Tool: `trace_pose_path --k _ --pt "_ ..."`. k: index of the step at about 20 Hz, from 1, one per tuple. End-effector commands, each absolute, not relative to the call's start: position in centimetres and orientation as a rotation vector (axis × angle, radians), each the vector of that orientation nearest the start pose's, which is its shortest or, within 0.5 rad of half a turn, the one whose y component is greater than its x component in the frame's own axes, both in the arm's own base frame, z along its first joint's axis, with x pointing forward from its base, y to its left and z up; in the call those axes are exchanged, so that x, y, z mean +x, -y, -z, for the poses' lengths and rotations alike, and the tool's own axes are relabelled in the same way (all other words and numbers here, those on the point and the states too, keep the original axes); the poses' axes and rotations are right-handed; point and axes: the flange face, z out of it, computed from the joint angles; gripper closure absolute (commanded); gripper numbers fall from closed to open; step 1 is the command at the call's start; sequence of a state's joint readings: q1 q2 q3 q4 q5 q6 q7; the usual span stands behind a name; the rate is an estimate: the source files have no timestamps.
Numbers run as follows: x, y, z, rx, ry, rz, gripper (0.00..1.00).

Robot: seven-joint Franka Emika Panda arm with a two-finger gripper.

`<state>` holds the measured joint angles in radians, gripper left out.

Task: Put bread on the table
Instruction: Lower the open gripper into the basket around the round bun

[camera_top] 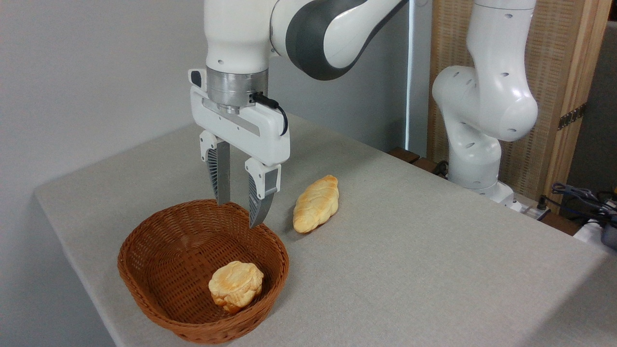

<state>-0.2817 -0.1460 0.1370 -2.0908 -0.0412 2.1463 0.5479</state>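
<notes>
The bread (235,286), a small round lumpy bun with a golden crust, lies inside the brown wicker basket (144,270) near its right wall. The basket stands on the light grey-beige table (409,250) near the front left corner. My gripper (239,213) hangs open above the basket's far rim, fingers pointing down, with nothing between them. It is well above and behind the bun, not touching it.
A longer pale-yellow braided loaf (316,203) lies on the table just right of the basket and the gripper. The arm's white base (475,159) stands at the table's far right edge, with cables (578,197) beyond it. A grey wall lies behind.
</notes>
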Motion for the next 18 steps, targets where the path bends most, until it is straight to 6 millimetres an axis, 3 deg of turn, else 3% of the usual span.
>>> trace_pose_path --k 1,7,18 --pt "52.9 8.1 -50.0 -2.964 -1.043 0.301 0.00" --pt "54.5 7.5 -50.7 -2.902 -1.017 0.483 0.00" --pt "56.2 7.0 -46.9 -2.574 -1.177 0.328 0.00"
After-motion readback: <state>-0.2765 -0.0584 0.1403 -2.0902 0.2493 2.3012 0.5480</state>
